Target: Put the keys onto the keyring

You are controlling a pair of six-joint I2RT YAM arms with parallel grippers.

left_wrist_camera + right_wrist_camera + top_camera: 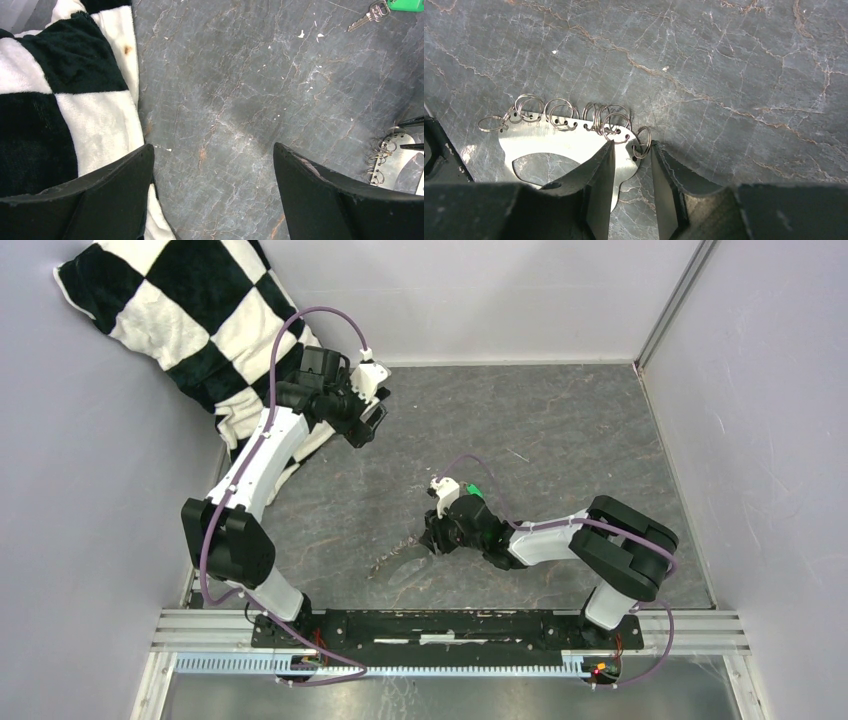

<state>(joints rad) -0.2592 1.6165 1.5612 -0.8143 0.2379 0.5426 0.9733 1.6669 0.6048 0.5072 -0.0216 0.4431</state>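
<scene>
The keyring (pixel 544 142) lies flat on the desk (pixel 560 420) toward its near edge, a little left of the middle. It is a thin metal plate with a row of split rings (pixel 556 111) strung through holes along its far side. The right jaws come down over the plate's right-hand corner with only a narrow gap between them. One finger lies over the plate, and the other sits just outside its edge, beside the end ring. This looks like a pinch on that corner, meant to hold the plate steady or lift it so a ring can be worked. Whether they are clamped on it I cannot tell.

The key (pixel 369 14), with its green tag (pixel 406 4), lies loose near the middle of the desk, apart from the keyring and farther from the near edge. Nothing touches it.

The left jaws stand wide apart and empty over bare desk near the far left corner, just beside the checkered cloth (pixel 170 320). My guess is that this arm waits clear of the work, free to fetch the key once the keyring is secured.
</scene>
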